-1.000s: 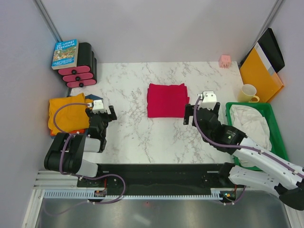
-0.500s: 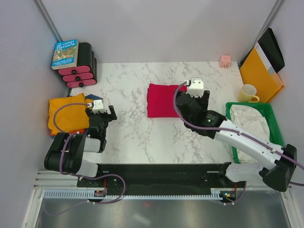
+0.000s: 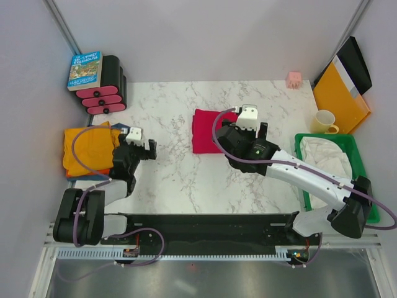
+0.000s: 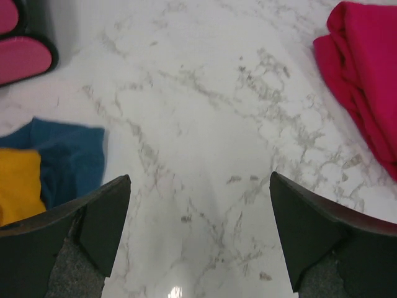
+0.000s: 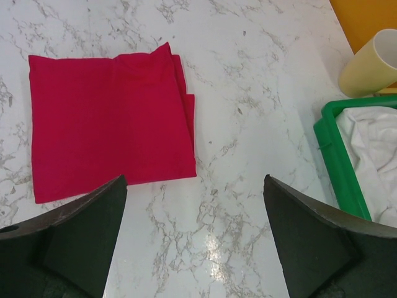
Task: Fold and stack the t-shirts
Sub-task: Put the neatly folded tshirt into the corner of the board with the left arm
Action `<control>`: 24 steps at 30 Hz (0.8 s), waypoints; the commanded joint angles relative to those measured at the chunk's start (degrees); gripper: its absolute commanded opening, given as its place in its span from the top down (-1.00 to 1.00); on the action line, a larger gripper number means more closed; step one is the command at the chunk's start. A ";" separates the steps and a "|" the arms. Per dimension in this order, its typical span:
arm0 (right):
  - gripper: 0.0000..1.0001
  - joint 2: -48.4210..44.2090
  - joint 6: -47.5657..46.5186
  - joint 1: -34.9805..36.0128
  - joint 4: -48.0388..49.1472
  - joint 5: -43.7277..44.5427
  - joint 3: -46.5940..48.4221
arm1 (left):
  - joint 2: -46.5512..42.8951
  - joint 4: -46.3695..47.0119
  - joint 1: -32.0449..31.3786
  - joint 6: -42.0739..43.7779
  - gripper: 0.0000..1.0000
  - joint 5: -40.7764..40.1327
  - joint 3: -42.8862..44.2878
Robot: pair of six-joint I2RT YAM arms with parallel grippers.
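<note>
Now, on the marble counter (image 3: 186, 180), the big change is my right arm. A second ago it hung near the green tray (image 3: 329, 136) at the right of the overhead frame, and it has since swung in over the right edge of the folded crimson t-shirt (image 3: 208, 130) in the middle. Its wrist view puts that shirt upper left, flat and square. The right pincer (image 5: 193, 242) is spread wide and empty over bare marble, off the shirt's lower right corner. The orange t-shirt (image 3: 87, 149) lies at the frame's left edge, over the dark blue t-shirt (image 4: 68, 155). The left pincer (image 4: 198, 236) has nudged towards centre, also gaping and holding nothing. I read this as lining up to carry the crimson one to the pile.
</note>
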 commanded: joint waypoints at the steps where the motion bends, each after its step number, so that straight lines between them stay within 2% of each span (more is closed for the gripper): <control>1: -0.96 1.80 1.21 0.19 -1.42 2.35 1.60 | -4.11 -42.28 0.51 7.86 -0.99 12.45 23.50; 2: -0.96 2.16 0.51 0.19 -0.89 2.96 1.60 | -1.74 -54.38 0.51 5.76 -0.99 10.44 33.49; 3: -0.96 2.77 -0.63 0.28 0.51 3.23 1.69 | 1.94 -59.28 0.60 -1.31 -0.99 4.33 37.76; 4: -0.96 2.95 -1.07 0.19 1.30 3.14 1.60 | 3.89 -64.90 1.38 -4.34 -0.99 5.14 42.16; 5: -0.96 2.95 -1.51 0.19 2.44 2.19 1.34 | 5.56 -73.31 2.70 -6.81 -0.99 9.67 48.55; 6: -0.96 2.78 -3.26 0.10 6.02 1.48 -0.14 | 7.06 -75.39 4.80 -11.44 -0.99 20.07 50.53; 8: -0.96 1.64 -4.15 -0.51 10.25 -1.49 -2.43 | 11.63 -77.08 7.18 -16.65 -0.99 29.87 52.48; 9: -0.96 1.29 -6.50 -1.38 14.97 -4.47 -4.53 | 13.12 -77.17 7.10 -16.33 -0.99 41.33 53.01; 11: -0.96 2.50 -6.79 -5.42 17.04 -9.75 -5.17 | 15.33 -77.70 5.79 -12.93 -0.99 46.52 54.84; 12: -0.93 5.21 -6.36 -7.00 16.35 -14.04 -3.77 | 15.59 -80.75 2.57 -11.68 -0.99 43.49 56.07; 14: -0.64 7.95 -5.04 -10.70 16.08 -16.18 -2.71 | 16.82 -83.58 -0.79 -7.30 -0.99 36.47 60.02; 15: 0.05 10.57 -4.16 -11.67 16.34 -17.06 -2.01 | 17.35 -84.72 -3.94 -6.31 -0.99 29.73 61.17; 16: 0.39 11.82 -2.94 -13.16 16.43 -17.51 -1.48 | 17.88 -84.91 -5.19 -5.87 -0.99 26.62 61.79; 18: 0.94 15.76 -4.06 -13.87 18.17 -19.52 0.79 | 19.72 -85.08 -6.78 -6.56 -0.99 22.39 63.73; 22: 1.00 22.54 -6.17 -15.45 19.06 -25.13 7.39 | 24.81 -88.23 -6.78 -7.80 -0.99 22.71 67.50; 24: 1.00 26.23 -6.09 -17.03 19.15 -27.43 11.43 | 26.14 -87.99 -6.87 -7.71 -0.99 30.34 67.43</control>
